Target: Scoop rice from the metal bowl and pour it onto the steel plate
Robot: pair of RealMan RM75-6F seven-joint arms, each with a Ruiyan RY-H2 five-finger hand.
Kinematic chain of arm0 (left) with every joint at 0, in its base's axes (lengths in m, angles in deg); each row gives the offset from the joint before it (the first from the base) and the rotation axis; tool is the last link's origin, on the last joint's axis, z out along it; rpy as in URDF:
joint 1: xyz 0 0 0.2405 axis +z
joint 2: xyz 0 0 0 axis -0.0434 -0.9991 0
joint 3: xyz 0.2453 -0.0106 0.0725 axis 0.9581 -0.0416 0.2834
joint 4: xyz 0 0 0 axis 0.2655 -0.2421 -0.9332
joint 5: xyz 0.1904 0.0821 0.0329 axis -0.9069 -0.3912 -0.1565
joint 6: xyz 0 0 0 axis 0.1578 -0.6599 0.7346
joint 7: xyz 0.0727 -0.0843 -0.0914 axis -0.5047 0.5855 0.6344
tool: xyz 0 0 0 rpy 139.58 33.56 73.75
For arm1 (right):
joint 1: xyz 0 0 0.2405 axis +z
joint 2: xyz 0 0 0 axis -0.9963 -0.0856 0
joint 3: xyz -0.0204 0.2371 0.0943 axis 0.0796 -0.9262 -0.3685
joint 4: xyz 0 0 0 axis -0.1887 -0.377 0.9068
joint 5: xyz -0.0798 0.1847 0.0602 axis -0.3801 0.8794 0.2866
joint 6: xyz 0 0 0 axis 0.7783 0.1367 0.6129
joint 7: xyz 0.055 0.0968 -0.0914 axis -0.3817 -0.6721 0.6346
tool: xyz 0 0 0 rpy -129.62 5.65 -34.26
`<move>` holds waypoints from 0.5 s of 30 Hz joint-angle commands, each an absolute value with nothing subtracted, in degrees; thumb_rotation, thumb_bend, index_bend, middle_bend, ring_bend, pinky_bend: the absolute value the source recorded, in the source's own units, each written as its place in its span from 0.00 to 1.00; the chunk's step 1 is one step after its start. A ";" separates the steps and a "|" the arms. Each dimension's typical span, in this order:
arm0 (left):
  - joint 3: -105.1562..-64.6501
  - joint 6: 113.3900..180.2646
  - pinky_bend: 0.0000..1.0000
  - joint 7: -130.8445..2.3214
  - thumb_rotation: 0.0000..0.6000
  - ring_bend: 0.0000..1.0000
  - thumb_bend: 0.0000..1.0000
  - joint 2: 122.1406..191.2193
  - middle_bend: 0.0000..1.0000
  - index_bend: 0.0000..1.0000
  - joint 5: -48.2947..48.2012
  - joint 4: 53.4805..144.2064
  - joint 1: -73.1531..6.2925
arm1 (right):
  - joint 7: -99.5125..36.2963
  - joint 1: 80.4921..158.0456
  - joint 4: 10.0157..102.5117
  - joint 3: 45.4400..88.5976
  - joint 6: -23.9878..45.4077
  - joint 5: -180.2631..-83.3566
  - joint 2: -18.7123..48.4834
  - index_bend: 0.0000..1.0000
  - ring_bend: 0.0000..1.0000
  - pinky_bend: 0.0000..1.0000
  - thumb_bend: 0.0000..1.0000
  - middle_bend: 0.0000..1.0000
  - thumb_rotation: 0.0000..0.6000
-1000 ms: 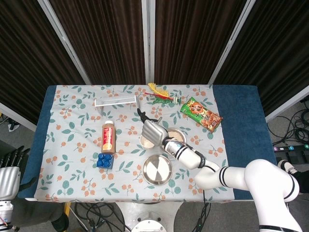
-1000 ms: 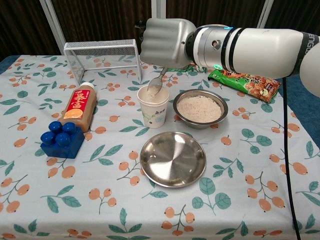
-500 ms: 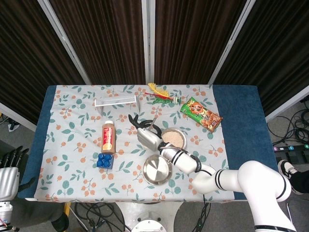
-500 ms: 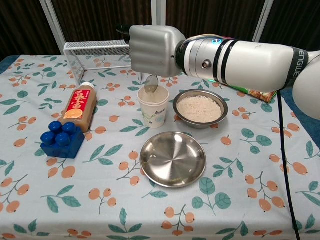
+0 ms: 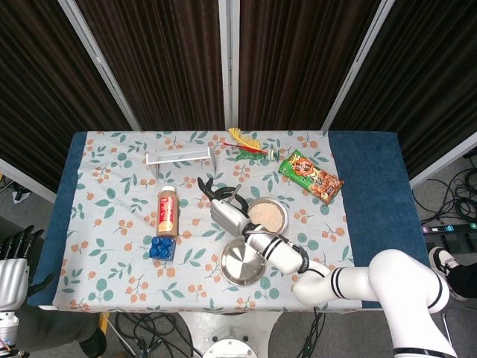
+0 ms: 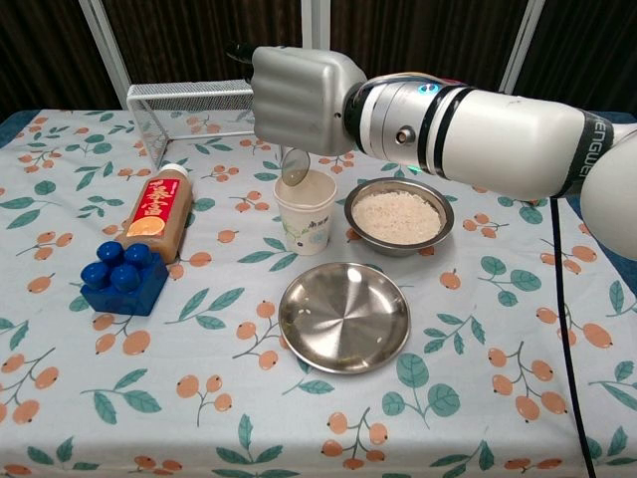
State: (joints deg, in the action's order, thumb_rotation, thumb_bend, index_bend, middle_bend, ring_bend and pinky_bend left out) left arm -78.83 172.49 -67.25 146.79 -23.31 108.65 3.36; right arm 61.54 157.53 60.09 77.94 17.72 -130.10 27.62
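Right hand (image 6: 299, 98) closed around spoon (image 6: 294, 166) above paper cup (image 6: 306, 211), metal bowl (image 6: 399, 216) beside, left hand (image 5: 10, 272) idle, grip unclear

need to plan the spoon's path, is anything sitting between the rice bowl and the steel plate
Nothing visible does. The metal bowl and steel plate sit next to each other with bare cloth between; the paper cup stands left of the bowl, off that path.

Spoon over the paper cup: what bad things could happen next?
The spoon held by the right robot hand hangs just above the paper cup; it might bump the light cup and tip it. The metal bowl of rice sits close beside the cup, so a swing across could clip either. Rice may also spill on the cloth if the bowl tips.
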 commanded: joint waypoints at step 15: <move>-79.27 172.00 0.13 -68.52 1.00 0.13 0.19 146.58 0.19 0.18 -23.58 109.45 2.62 | 14.42 141.66 76.79 77.04 14.18 -137.36 15.90 0.65 0.21 0.00 0.33 0.55 1.00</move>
